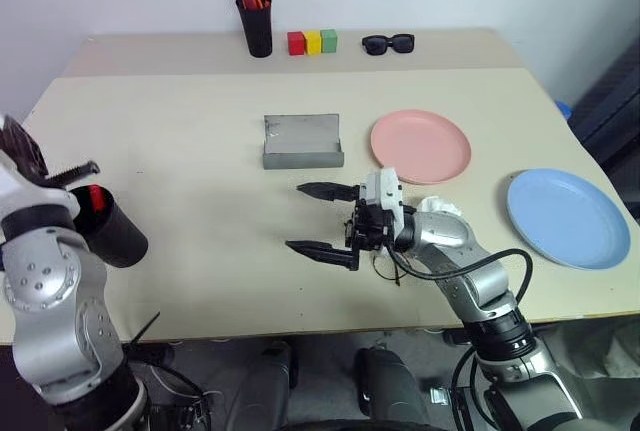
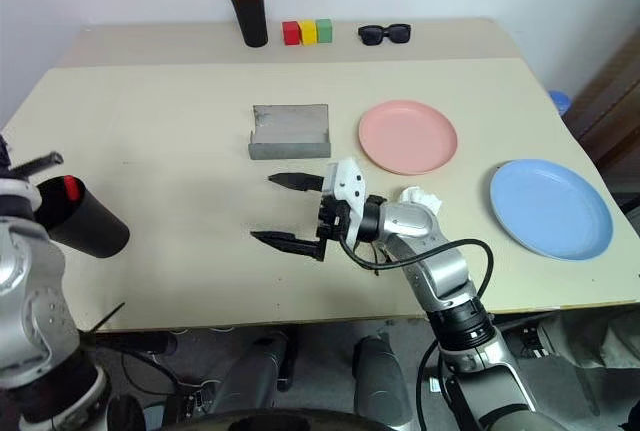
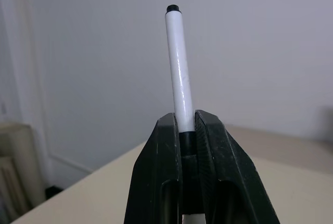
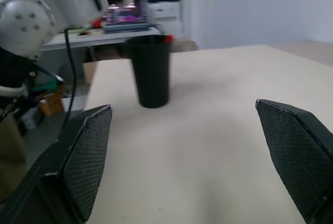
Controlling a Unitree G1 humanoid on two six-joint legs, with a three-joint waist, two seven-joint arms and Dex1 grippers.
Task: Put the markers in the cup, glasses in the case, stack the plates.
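Left hand (image 3: pixel 186 125) clamped on white marker (image 3: pixel 178 68), raised at bench's left edge beside black cup (image 1: pixel 112 231); red-capped marker (image 1: pixel 95 197) stood in cup. Right hand (image 1: pixel 322 221) wide apart, empty, over bench (image 1: pixel 200 201) before grey case (image 1: pixel 302 142). Pink plate (image 1: pixel 420 145), blue plate (image 1: pixel 566 217) apart.

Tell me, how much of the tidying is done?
Partly. A red-capped marker stands in the cup. The left gripper holds the white marker, not yet dropped in. The plates, pink and blue, lie apart, unstacked. The case lies open; the right gripper is open.
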